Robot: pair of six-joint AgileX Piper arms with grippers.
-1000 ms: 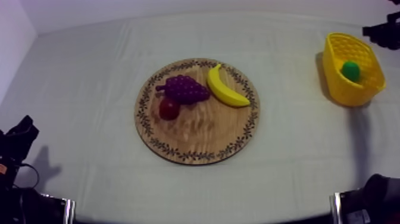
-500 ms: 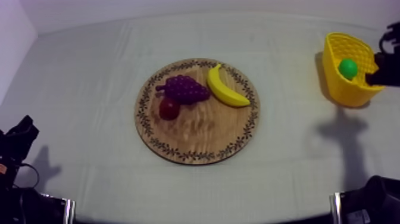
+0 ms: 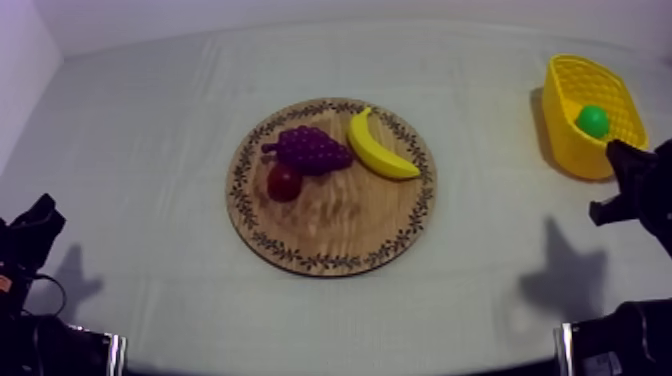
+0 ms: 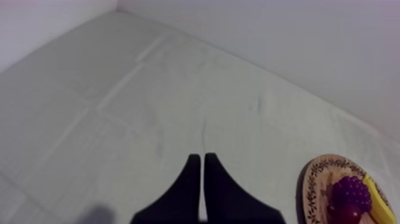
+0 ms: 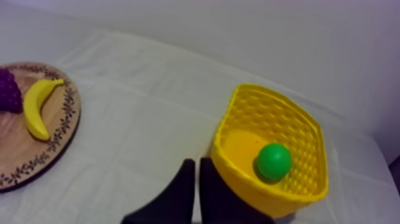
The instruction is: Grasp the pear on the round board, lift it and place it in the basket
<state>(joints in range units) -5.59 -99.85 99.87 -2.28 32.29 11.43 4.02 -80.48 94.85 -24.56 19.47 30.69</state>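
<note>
- Well, the pear (image 3: 592,121) is sitting inside the yellow basket (image 3: 572,160), off the wooden board (image 3: 340,228) altogether. It is showing as a round green shape, resting on the basket's floor close to one wall.
- The basket is standing on the grey-white cloth (image 3: 150,130) well apart from the board, out beyond the board's banana side, toward the right arm.
- The right gripper (image 5: 195,165) is hovering just beside the basket's outer wall, well apart from the board. Its two black fingers are lying pressed together in a narrow wedge, gripping nothing.
- The left gripper (image 4: 199,159) is hanging over bare cloth, well away from the board on the side opposite the basket. Its fingers are likewise lying together with nothing between them.
- On the board, the bunch of grapes (image 3: 312,149) is lying a little off the middle.
- The banana (image 3: 378,148) is lying just beside the grapes on the basket side, one tip reaching toward the board's rim.
- The small red fruit (image 3: 284,182) is nestling against the grapes on the side away from the basket.
- The board's rim is carrying a dark band of leaf-and-vine ornament running all the way round, and the wood inside it is showing plain grain.
- The cloth around the board is showing long straight fold creases.
</note>
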